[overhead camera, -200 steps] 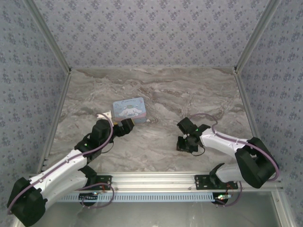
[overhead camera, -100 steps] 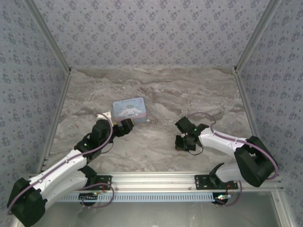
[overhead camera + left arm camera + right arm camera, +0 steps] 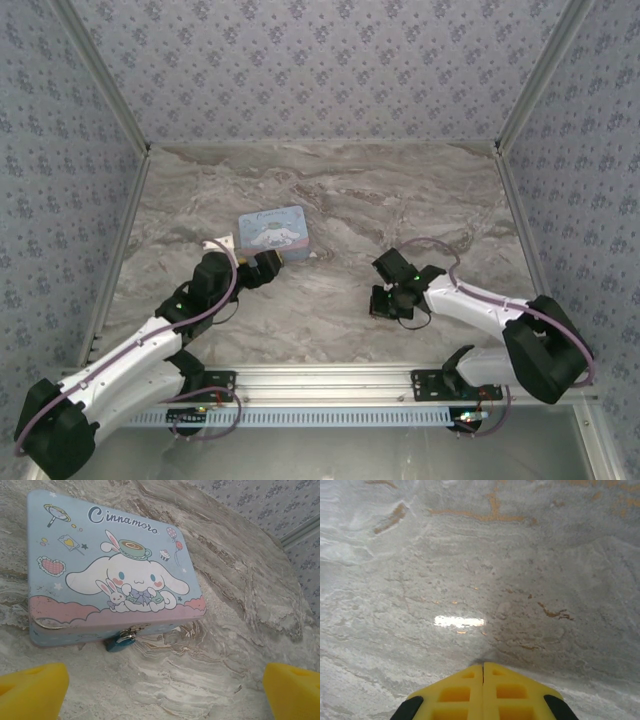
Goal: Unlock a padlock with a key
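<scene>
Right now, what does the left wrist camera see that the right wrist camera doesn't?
Left wrist: the tin with the padlock hanging at its front edge, and the left gripper wide open on either side. Right wrist: the right gripper shut, its yellow tips pressed together. Both: the marble table.

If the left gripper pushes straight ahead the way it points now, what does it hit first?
Probably the tiny teal padlock hanging at the front of the pale blue cartoon tin; depth is unclear.
</scene>
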Motion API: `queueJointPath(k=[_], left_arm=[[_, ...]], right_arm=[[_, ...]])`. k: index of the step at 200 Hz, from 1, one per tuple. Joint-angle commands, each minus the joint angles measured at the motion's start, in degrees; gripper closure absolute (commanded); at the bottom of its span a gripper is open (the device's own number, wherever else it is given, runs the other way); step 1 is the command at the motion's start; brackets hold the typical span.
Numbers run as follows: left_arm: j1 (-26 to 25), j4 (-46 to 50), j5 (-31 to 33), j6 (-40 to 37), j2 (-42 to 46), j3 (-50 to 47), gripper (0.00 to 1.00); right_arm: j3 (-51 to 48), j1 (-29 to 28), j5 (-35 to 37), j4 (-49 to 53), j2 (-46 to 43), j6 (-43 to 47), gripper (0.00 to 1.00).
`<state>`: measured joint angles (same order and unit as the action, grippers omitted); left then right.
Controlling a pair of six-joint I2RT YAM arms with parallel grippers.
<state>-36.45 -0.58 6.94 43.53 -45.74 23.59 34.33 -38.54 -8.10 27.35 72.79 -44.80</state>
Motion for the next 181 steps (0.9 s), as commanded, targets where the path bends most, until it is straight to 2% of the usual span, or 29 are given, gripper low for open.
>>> queueJointPath(k=[1, 16, 47, 95, 108, 125, 155, 181], left_arm=[[-0.3, -0.2, -0.5, -1.1, 1.0, 2.1, 0.01], [-0.3, -2.0, -3.3, -1.6, 0.8, 2.4, 0.01], [-1.0, -12.5, -11.6, -6.9, 0.4, 1.2, 0.03], [-3.7, -24.5, -20.7, -16.8, -3.6, 1.8, 0.1], [-4.9, -28.5, -23.4, -20.0, -5.3, 2.0, 0.15], [-6.5, -31.5, -28.5, -26.8, -7.7, 3.0, 0.28], [-10.1, -30.2, -30.0, -36.6, -11.0, 6.6, 0.34], [-12.5, -31.2, -28.5, -42.4, -13.8, 8.4, 0.35]], right_arm=[[0.1, -0.3, 1.8, -0.2, -3.8, 0.7, 1.0], [0.8, -0.3, 2.6, -0.7, -6.7, 2.2, 1.0], [3.8, 0.1, 3.2, -1.3, -11.4, 2.3, 1.0], [12.5, 0.6, 1.7, -3.5, -13.7, 1.1, 1.0], [15.4, 1.1, 0.2, -3.7, -13.6, 1.2, 1.0], [19.6, 2.3, -3.1, -2.7, -12.8, 2.2, 1.0], [26.1, 3.5, -9.4, -0.9, -11.6, 4.4, 1.0], [28.9, 3.9, -14.2, -1.2, -11.1, 4.8, 1.0]])
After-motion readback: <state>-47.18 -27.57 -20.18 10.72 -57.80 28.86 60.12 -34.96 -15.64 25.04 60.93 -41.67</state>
